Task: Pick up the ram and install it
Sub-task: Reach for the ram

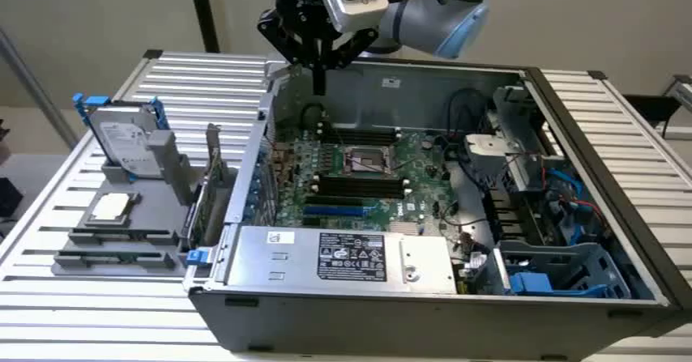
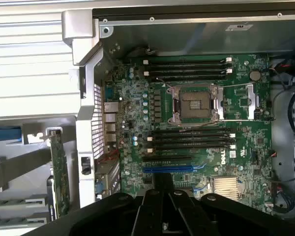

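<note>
Gripper is seen pinched fully closed, nothing held, hung over the inside of the open computer case. The motherboard is laid out right beneath it. The ram is parked outside the case, stood on edge by the gray holder, lower than the gripper and off toward the exterior view's left, well apart.
</note>
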Action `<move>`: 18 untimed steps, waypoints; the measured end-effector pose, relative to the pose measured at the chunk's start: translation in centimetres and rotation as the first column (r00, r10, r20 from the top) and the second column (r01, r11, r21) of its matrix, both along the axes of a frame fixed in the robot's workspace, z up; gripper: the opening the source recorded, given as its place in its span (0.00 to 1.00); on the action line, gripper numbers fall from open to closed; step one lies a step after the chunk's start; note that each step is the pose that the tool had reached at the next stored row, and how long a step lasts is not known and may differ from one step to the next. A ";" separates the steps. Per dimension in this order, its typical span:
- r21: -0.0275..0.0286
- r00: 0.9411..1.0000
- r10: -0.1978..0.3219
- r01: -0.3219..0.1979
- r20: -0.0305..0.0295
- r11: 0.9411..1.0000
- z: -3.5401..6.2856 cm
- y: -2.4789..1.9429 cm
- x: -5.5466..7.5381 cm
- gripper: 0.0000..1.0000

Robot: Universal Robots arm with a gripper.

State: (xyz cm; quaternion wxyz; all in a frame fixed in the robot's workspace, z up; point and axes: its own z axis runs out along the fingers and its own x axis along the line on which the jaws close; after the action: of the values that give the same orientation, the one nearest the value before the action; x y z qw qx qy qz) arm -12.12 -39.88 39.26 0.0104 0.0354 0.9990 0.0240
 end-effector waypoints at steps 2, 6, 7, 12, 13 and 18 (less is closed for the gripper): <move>0.000 1.000 0.000 0.000 0.000 1.000 0.00 0.00 0.0 0.11; 0.000 1.000 0.000 0.000 0.000 1.000 0.00 0.00 0.0 0.11; 0.000 1.000 0.000 0.000 0.000 1.000 0.00 0.00 0.0 0.11; 0.000 1.000 0.000 0.000 0.000 1.000 0.00 0.00 0.0 0.11; 0.000 1.000 0.000 0.000 0.000 1.000 0.00 0.00 0.0 0.11; 0.000 1.000 0.000 0.000 0.000 1.000 0.00 -0.27 -1.4 0.11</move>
State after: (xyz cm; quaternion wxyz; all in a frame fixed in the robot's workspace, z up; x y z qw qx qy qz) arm -13.50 -40.15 39.26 0.0104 0.0354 0.9990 0.0240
